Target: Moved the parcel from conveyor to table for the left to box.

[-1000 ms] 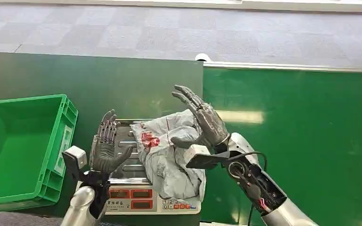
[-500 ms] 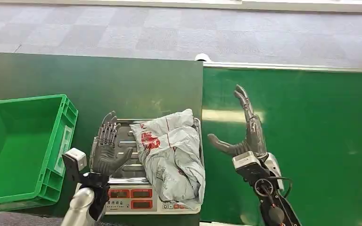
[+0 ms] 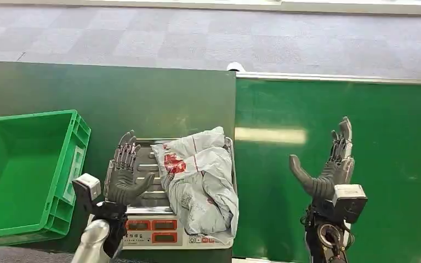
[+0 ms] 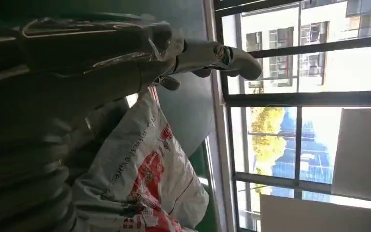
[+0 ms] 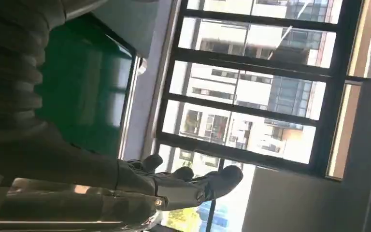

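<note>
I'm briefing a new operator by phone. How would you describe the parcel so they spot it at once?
Find the dark green table left of the brighter green conveyor. At its near edge sits a weighing scale with red displays; the parcel lies on it, a crumpled grey plastic bag with red print, the only soft thing there.

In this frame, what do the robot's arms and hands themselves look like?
Both hands, the left hand and right hand, are dark grey, with many jointed fingers and a thick grey thumb. Each wrist carries a pale grey box-shaped module. The left arm is smooth silver; the right arm shows dark exposed mechanics and black cables with a touch of red.
</note>
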